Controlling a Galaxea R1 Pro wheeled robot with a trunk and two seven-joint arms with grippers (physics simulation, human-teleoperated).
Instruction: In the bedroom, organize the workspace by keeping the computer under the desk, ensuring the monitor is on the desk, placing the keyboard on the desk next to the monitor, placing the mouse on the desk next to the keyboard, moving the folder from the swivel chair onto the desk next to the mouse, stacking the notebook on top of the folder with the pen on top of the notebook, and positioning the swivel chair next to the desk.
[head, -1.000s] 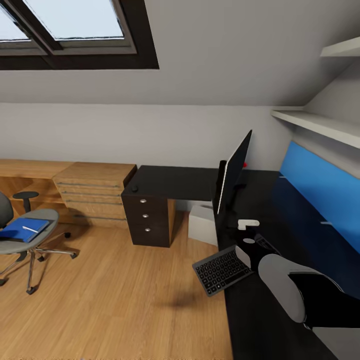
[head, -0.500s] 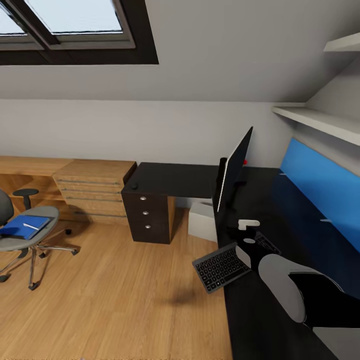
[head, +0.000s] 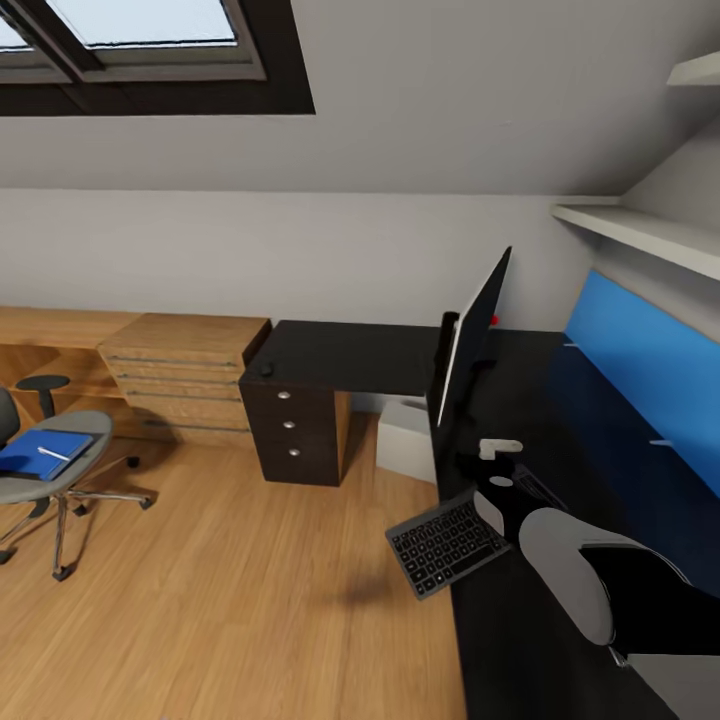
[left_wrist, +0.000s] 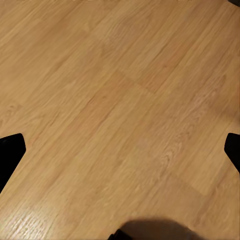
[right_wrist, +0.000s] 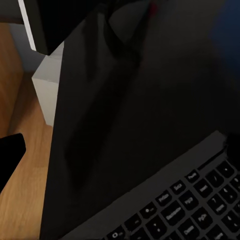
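Note:
The keyboard (head: 443, 547) lies at the black desk's (head: 350, 358) front edge, partly overhanging the floor; its keys (right_wrist: 200, 200) fill one corner of the right wrist view. My right gripper (head: 496, 468) hovers just over it, open (right_wrist: 120, 150), pointing toward the monitor (head: 472, 348), which stands edge-on on the desk. The pale computer (head: 408, 440) sits under the desk. The mouse (head: 266, 371) rests on the desk's left wing. The swivel chair (head: 55, 478) stands far left, carrying the blue folder (head: 38, 452) and the pen (head: 51, 454). I cannot make out the notebook. My left gripper (left_wrist: 120, 150) is open over bare floor.
Light wooden low cabinets (head: 180, 375) line the wall left of the desk's dark drawer unit (head: 295, 430). A blue wall panel (head: 640, 360) and white shelves (head: 640, 235) run along the right. Wood floor (head: 230, 590) stretches between chair and desk.
The whole head view has drifted a little, so the chair and skylight sit slightly higher in the picture. The keyboard and my right arm keep their places.

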